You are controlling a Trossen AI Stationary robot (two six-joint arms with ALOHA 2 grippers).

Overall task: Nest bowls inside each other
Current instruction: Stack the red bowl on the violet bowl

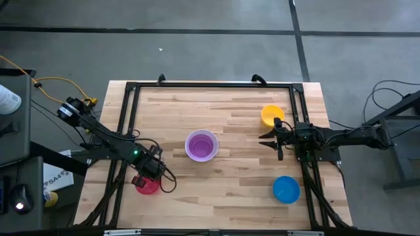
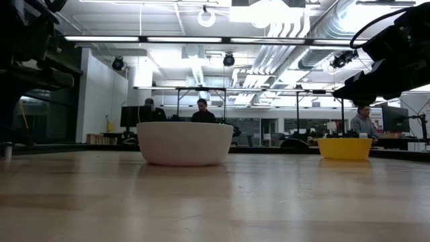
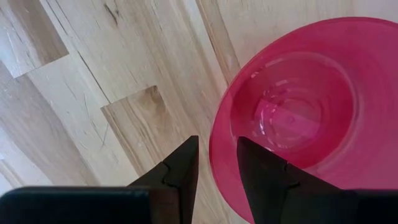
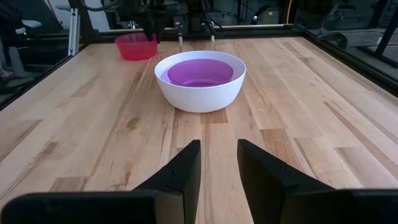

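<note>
Here left claw [image 3: 214, 163] straddles the red-pink bowl [image 3: 298, 118] rim, parted; right claw [image 4: 217, 163] parted

— From overhead, my left gripper [image 1: 149, 172] covered part of the red-pink bowl [image 1: 147, 188]; its wrist view cut the rim off.

— Low down, I lost the purple bowl [image 1: 201, 145] behind the white bowl [image 2: 185, 142]; people beyond were blurred.

Bright overhead ceiling lights [image 2: 206, 15]; soft shadows, foreground blurred.
</note>
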